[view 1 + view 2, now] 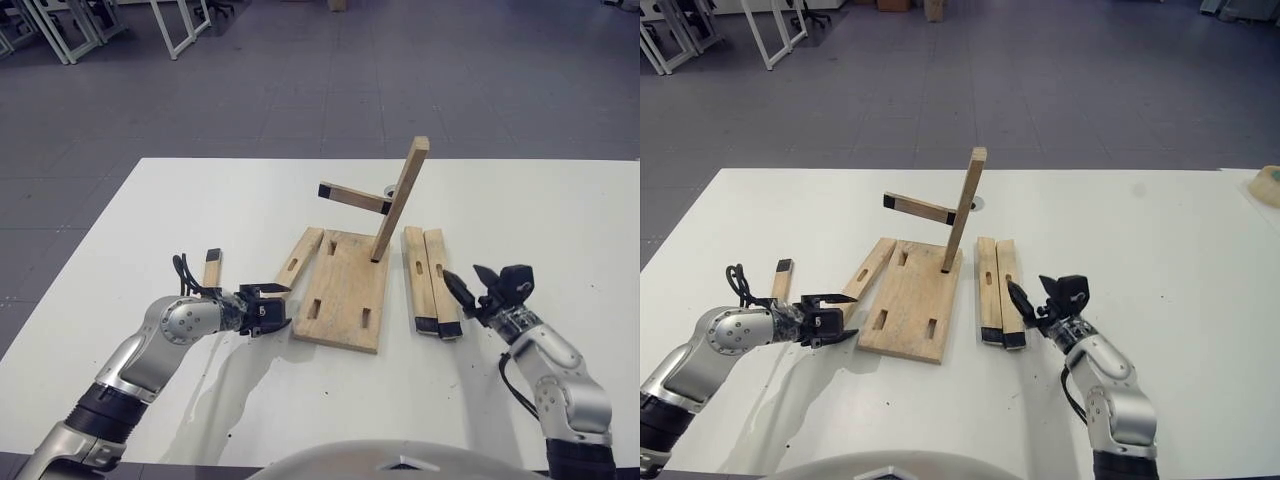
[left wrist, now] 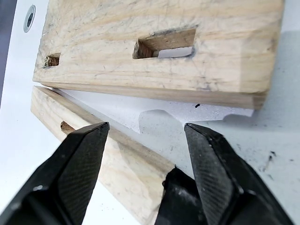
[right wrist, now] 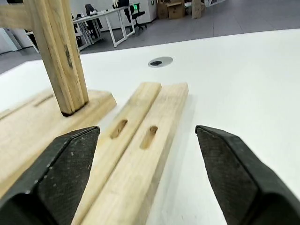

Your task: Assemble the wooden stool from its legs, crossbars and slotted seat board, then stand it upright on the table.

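The left gripper (image 1: 271, 307) is held spread wide, grasping nothing; the dark end of a loose leg (image 1: 298, 258) lies at its mouth, and the seat board (image 1: 345, 290) lies flat just beyond it. An upright leg (image 1: 400, 200) with a crossbar (image 1: 355, 198) is seated in the board's far slot. The right gripper (image 1: 470, 285) is likewise spread and empty, with two legs (image 1: 428, 280) lying side by side just ahead of its fingers.

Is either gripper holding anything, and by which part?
Nothing is held: left gripper open beside a loose leg, right gripper open near two paired legs.
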